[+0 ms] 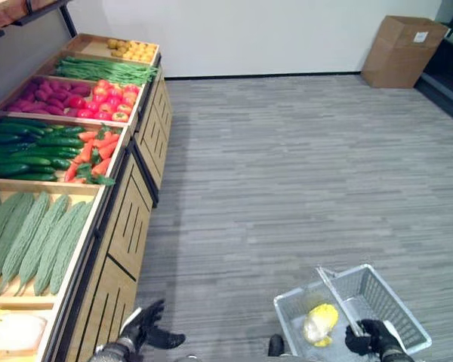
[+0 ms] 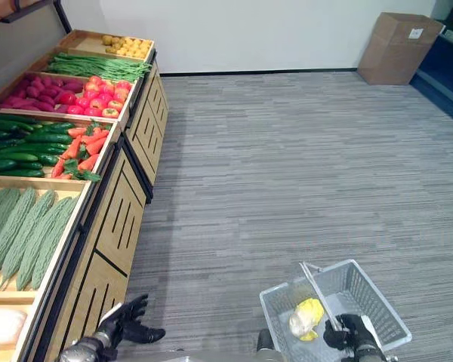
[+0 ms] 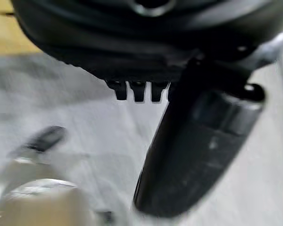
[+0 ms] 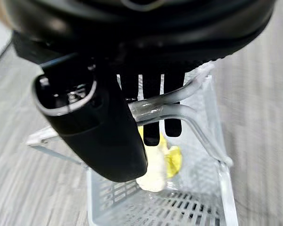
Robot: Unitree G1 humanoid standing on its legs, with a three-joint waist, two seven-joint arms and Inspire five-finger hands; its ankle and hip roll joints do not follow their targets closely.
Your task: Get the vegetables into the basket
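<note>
One vegetable [image 1: 320, 322], yellow and pale, already lies in the basket [image 1: 392, 302], down at its near end on the wire bottom. The right hand [image 1: 371, 337] carries that basket: its fingers [image 4: 152, 117] are curled over the handle [image 4: 188, 113], which runs the short way of the basket, and the thumb closes in from the other side. The basket hangs low over the grey floor [image 1: 302, 166], well out from the stand [image 1: 128, 226].

Everything else to be picked is on the stand, off to the robot's left: bitter gourds [image 1: 38, 237] in the nearest full bin, with something pale [image 1: 13, 332] in the bin at the stand's near corner; cucumbers [image 1: 26, 151] and carrots [image 1: 94, 147] beyond them; then tomatoes [image 1: 109, 102], green beans [image 1: 106, 70] and a yellow heap [image 1: 132, 50] at the far end. The gourds lie with their long axes running along the front edge of their bin.

The left hand [image 1: 145, 326] is the free one, fingers spread and holding nothing, low beside the stand's front panel, below the bin rims. It is plainly the nearer hand to the produce, with the gourds up and to its left. I'd judge the next reach is its job: rise over the front edge and come across a gourd's narrow width, not along its length.
</note>
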